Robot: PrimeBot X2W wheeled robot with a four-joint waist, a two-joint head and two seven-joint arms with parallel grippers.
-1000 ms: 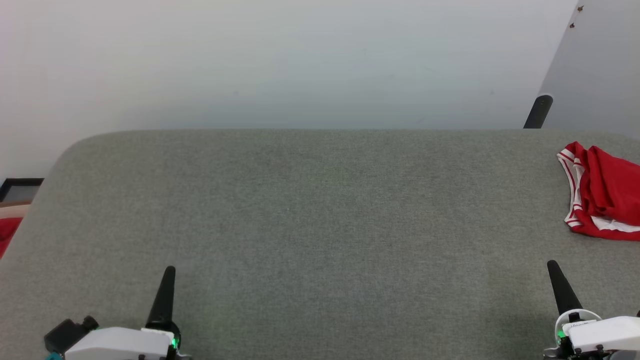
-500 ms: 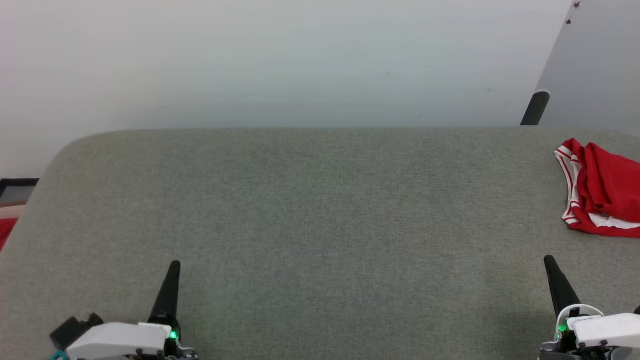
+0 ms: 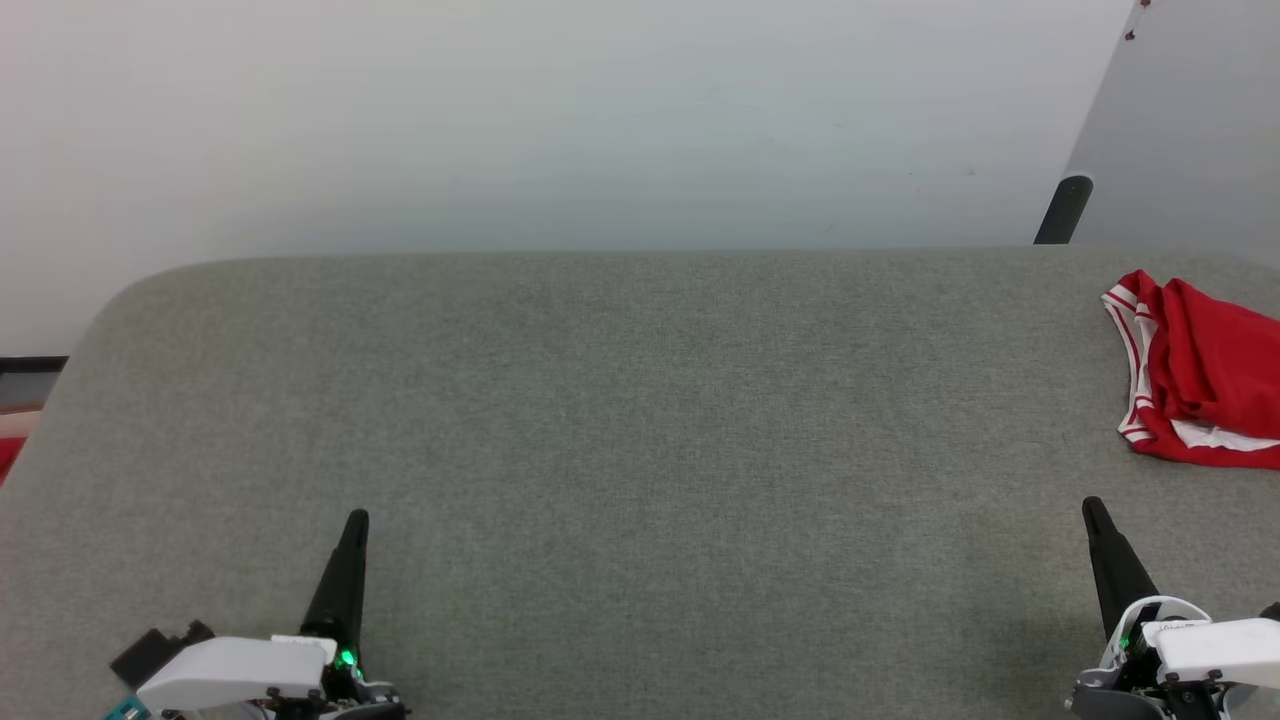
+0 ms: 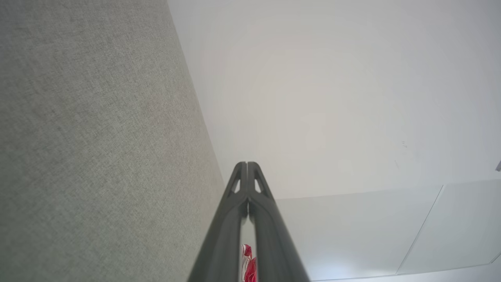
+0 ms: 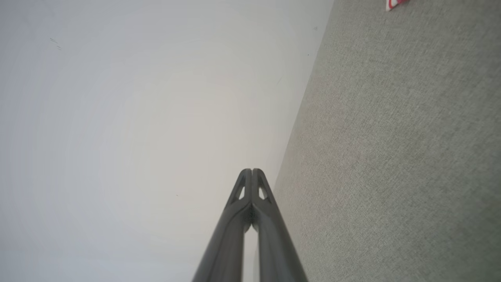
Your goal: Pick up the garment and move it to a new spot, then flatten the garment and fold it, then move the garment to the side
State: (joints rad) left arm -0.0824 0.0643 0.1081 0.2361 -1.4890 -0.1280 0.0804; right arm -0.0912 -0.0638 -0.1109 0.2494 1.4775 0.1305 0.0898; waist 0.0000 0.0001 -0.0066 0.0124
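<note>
The garment [image 3: 1205, 375] lies crumpled at the table's far right: bright red cloth with white and red-and-white stripe trim, cut off by the head view's right edge. My left gripper [image 3: 356, 520] is shut near the front left of the grey table [image 3: 640, 420], far from the garment. My right gripper [image 3: 1092, 508] is shut at the front right, a short way in front of the garment and apart from it. In the left wrist view the fingers of the left gripper [image 4: 247, 165] are pressed together, with a scrap of the garment [image 4: 246, 266] behind them. The right gripper [image 5: 251, 171] holds nothing; a corner of the garment [image 5: 396, 4] peeks in at the top.
A pale wall rises behind the table. A black post [image 3: 1062, 210] and a grey panel [image 3: 1190, 140] stand at the back right. Beyond the table's rounded left edge are a dark frame [image 3: 30, 366] and something red [image 3: 6, 458].
The whole head picture has slid slightly, so the camera has moved. Both grippers stay shut and the garment lies where it did.
</note>
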